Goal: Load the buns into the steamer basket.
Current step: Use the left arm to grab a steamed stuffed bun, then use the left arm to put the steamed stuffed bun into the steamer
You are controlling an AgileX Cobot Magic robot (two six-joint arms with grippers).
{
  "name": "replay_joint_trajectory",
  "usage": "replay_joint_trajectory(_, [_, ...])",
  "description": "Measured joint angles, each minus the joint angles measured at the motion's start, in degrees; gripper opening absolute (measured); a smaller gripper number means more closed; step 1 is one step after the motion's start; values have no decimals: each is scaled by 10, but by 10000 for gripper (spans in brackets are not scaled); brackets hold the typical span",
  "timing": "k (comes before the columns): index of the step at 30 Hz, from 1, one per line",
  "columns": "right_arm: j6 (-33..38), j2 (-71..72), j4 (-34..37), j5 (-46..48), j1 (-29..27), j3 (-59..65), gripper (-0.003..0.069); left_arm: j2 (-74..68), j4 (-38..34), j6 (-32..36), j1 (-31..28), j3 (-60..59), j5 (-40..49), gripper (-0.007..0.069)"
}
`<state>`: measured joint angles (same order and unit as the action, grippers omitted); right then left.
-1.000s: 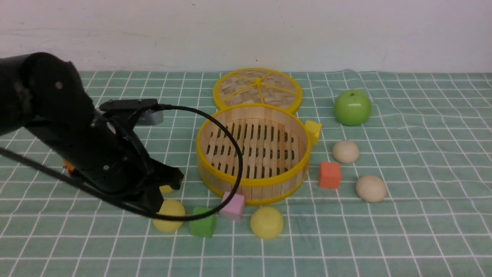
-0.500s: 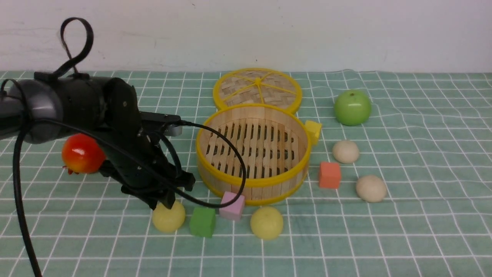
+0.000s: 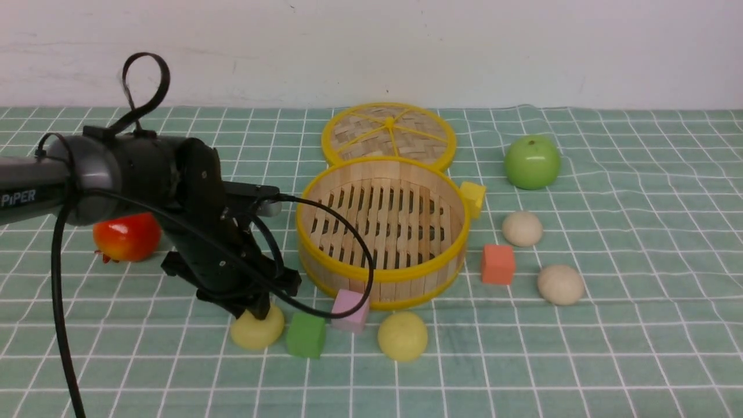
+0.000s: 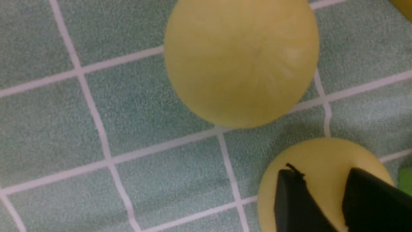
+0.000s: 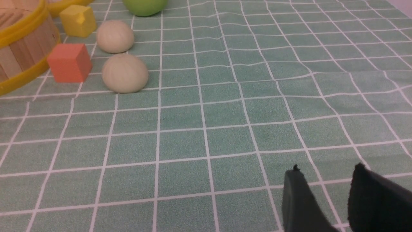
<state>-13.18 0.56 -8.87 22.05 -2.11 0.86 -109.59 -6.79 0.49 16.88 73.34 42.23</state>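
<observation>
Since a second ago the left arm has been lowered across the lower left of the front view. A red tomato (image 3: 126, 237) at mid-left has been uncovered, and the left hand (image 3: 255, 309) has been brought down onto the left yellow bun (image 3: 255, 334), which lies on the bench (image 3: 580, 360) just left of the green cube (image 3: 306, 335).

In the left wrist view the two fingers are seen slightly apart, with their tips over that bun's crown. It is not yet grasped; whether the fingers are still closing cannot be told. A hidden yellow bun (image 4: 241, 61) lies near it there, masked by the arm in the front view.

The middle yellow bun (image 3: 402, 335) sits at lower centre, below the steamer basket (image 3: 380, 276). The upper off-white bun (image 3: 522, 228) and lower off-white bun (image 3: 560, 284) lie to its right. The basket, at frame centre, is seen empty.

The right hand (image 5: 326, 167) is released, with nothing between its fingers.

The first pick is judged to be under way. A firm closure around the bun's sides is called for next, then a lift high enough to clear the yellow rim, without the green cube being knocked.
</observation>
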Motion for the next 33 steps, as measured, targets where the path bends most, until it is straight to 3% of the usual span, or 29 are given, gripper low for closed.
replay_joint_trajectory(2, [0, 0, 0, 0, 0, 0, 240, 5, -10, 0, 0, 1, 13, 41])
replay_joint_trajectory(5, [0, 0, 0, 0, 0, 0, 240, 25, -24, 0, 1, 1, 33, -12])
replay_joint_trajectory(12, [0, 0, 0, 0, 0, 0, 240, 117, -65, 34, 26, 35, 49, -13])
replay_joint_trajectory(17, [0, 0, 0, 0, 0, 0, 240, 85, -187, 117, 38, 91, -23, -13])
replay_joint_trajectory(22, [0, 0, 0, 0, 0, 0, 240, 4, -236, 156, 40, 115, -91, -9])
replay_joint_trajectory(27, [0, 0, 0, 0, 0, 0, 240, -62, -238, 163, 40, 132, -108, 52])
replay_joint_trajectory(30, [0, 0, 0, 0, 0, 0, 240, -72, -237, 163, 40, 136, -109, 141])
replay_joint_trajectory(33, [0, 0, 0, 0, 0, 0, 240, -56, -235, 163, 40, 136, -109, 298])
